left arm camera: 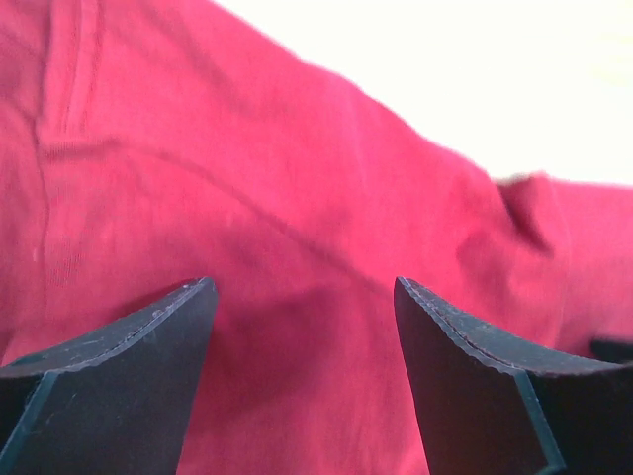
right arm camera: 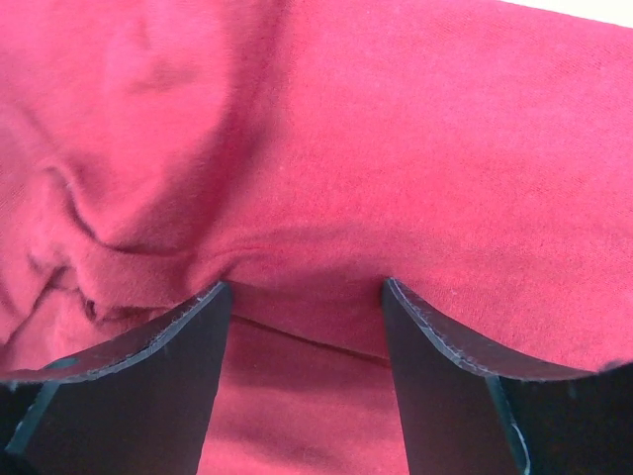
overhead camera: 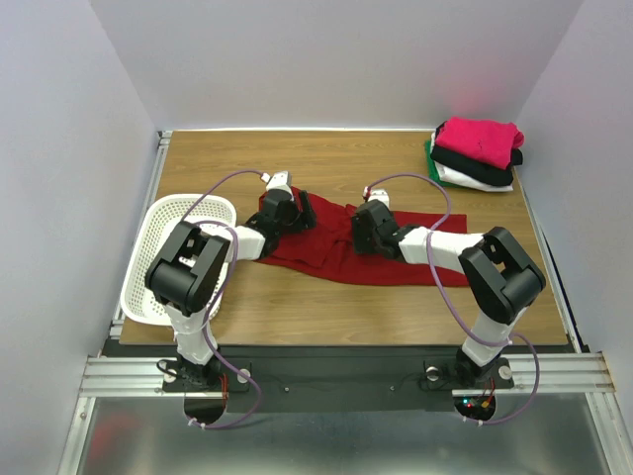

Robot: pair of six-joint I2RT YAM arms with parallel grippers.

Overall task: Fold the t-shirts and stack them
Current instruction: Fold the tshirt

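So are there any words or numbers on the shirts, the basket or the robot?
None: no word, number or sign can be read here.
Red shirt: plain cloth in all three views.
Stack of folded shirts: no print shows.
Basket: no label shows.
Left arm and right arm: no markings show.

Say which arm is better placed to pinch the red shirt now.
Probably right: the open right tool presses into the dark red shirt, a ridge between its fingers; the left tool is open over flatter cloth.

top view high over near table (overhead camera: 326, 307) edge, facing down, wrist views close-up, all share red shirt (overhead camera: 332, 253)
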